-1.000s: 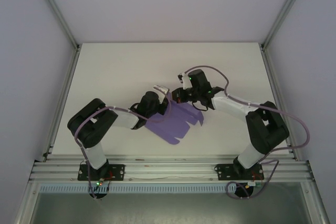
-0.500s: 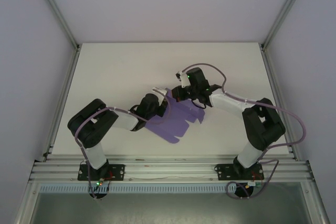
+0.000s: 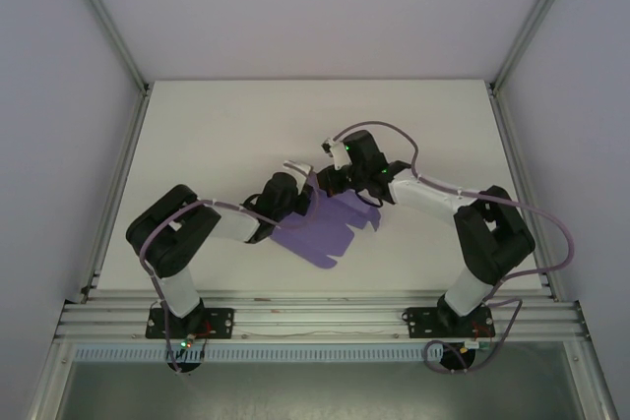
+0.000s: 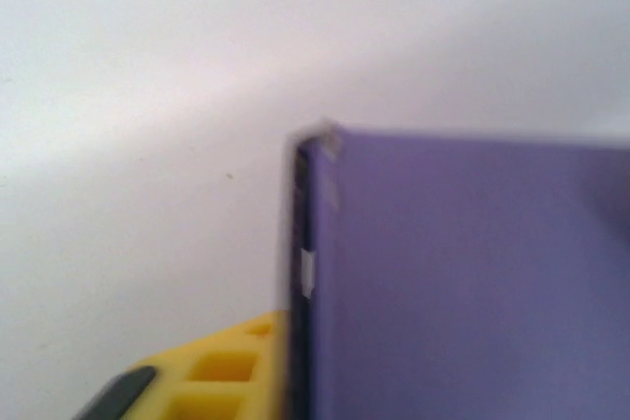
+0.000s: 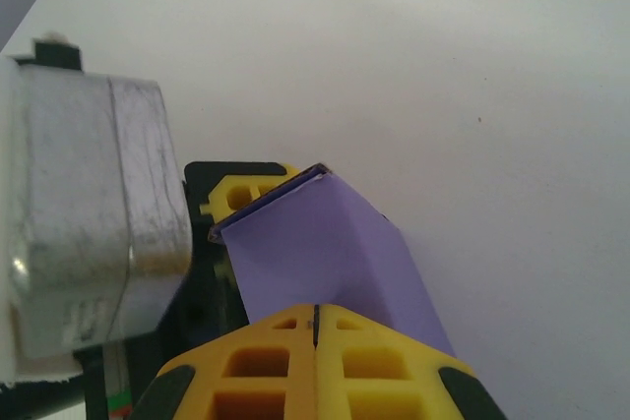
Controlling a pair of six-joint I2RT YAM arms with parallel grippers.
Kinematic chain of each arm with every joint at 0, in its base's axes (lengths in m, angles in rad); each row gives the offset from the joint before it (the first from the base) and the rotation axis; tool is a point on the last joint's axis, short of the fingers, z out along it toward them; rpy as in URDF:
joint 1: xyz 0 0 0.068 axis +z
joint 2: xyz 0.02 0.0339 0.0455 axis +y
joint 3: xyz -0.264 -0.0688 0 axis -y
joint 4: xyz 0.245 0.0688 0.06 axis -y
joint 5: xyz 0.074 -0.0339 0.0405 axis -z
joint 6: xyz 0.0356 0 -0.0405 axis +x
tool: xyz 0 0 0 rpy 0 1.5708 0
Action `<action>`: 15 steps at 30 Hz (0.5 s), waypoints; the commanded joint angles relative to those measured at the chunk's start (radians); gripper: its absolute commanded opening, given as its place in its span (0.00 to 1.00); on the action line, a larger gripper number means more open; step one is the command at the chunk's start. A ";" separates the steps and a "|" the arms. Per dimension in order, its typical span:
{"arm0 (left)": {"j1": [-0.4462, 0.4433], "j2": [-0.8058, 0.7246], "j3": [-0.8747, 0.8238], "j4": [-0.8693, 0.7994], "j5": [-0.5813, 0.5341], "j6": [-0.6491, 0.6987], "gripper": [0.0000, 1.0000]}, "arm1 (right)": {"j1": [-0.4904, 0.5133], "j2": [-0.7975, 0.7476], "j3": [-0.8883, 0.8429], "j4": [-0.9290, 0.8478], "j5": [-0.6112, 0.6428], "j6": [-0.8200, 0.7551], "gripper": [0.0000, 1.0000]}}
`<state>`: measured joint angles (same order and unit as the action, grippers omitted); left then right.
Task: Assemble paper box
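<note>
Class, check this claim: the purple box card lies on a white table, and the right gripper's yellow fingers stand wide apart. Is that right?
Not quite. The right gripper has its yellow fingers pressed together, pinching the box card, as the right wrist view shows. The rest holds: the purple card lies on a white table.

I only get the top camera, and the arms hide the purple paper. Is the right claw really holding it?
Observer: Yes. In the right wrist view the right gripper is shut, and the paper box comes up out of its yellow tips.
Operator: Is the paper flat there?
Observer: No, that flap is bent along a crease.
Operator: What about the left claw?
Observer: The left gripper is closing on the flap's far edge. In the left wrist view its yellow finger sits right against the card.
</note>
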<state>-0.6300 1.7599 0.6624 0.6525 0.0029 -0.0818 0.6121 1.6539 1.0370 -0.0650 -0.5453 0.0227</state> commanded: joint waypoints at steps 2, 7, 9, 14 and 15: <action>0.003 0.015 0.035 0.023 -0.129 -0.050 0.00 | 0.017 0.061 -0.046 -0.195 0.035 -0.006 0.00; -0.030 0.123 0.112 -0.026 -0.376 -0.124 0.00 | 0.034 0.061 -0.048 -0.183 0.083 0.057 0.00; -0.040 0.170 0.111 0.007 -0.457 -0.123 0.00 | 0.044 0.058 -0.062 -0.169 0.105 0.077 0.00; -0.049 0.205 0.089 0.014 -0.511 -0.234 0.00 | 0.059 0.062 -0.091 -0.150 0.142 0.174 0.00; -0.052 0.207 0.078 0.023 -0.515 -0.243 0.00 | 0.060 0.066 -0.097 -0.142 0.150 0.182 0.00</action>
<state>-0.7158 1.9072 0.7586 0.7338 -0.3435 -0.2298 0.6350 1.6619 1.0206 0.0071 -0.3958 0.1268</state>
